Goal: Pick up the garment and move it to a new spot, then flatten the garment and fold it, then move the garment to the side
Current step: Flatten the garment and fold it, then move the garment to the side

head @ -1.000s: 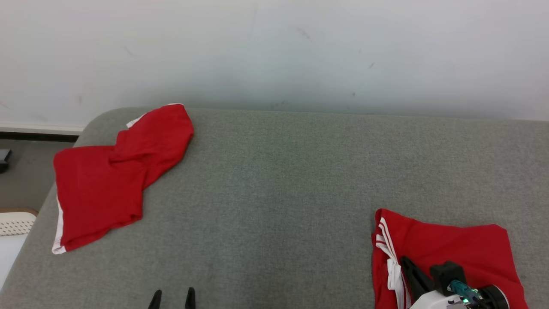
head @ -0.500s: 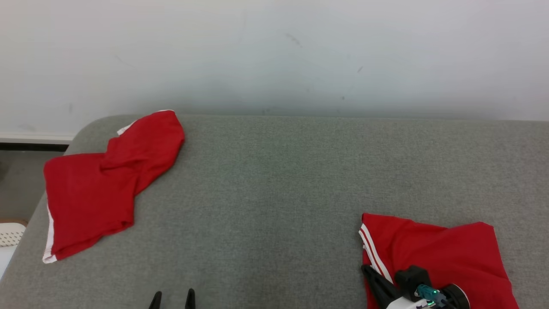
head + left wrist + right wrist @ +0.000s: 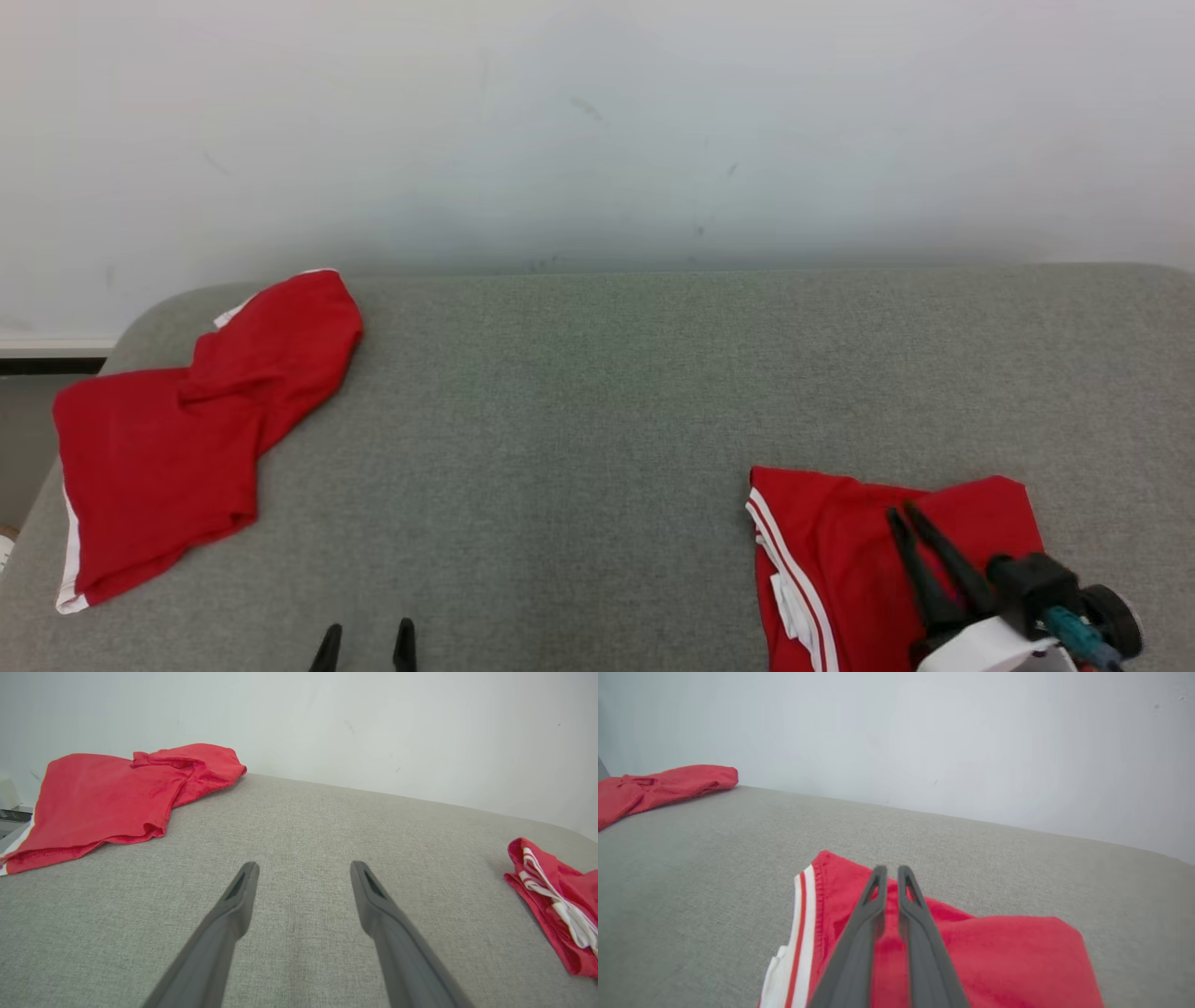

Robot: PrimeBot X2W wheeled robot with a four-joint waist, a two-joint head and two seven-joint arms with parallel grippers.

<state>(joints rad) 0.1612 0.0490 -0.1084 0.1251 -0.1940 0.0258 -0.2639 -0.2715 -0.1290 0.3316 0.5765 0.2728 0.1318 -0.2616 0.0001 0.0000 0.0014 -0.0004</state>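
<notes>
A folded red garment (image 3: 840, 551) with white stripes along its left edge lies at the front right of the grey padded surface (image 3: 579, 420). My right gripper (image 3: 901, 511) hangs over its middle, fingers side by side and shut, with no cloth seen pinched between them. The right wrist view shows those fingers (image 3: 889, 870) just above the red cloth (image 3: 1008, 952). My left gripper (image 3: 366, 635) is open at the front edge, over bare grey fabric (image 3: 303, 868), well apart from the folded garment (image 3: 551, 882).
A second red garment (image 3: 159, 448) lies rumpled at the far left, partly draped over the surface's rounded left edge (image 3: 37, 523). A white wall (image 3: 597, 121) rises directly behind the surface. Wide bare grey fabric lies between the two garments.
The head camera has turned, shifting the whole picture left and down. My right gripper has moved from the garment's striped left edge to over its middle. The left gripper stayed put.
</notes>
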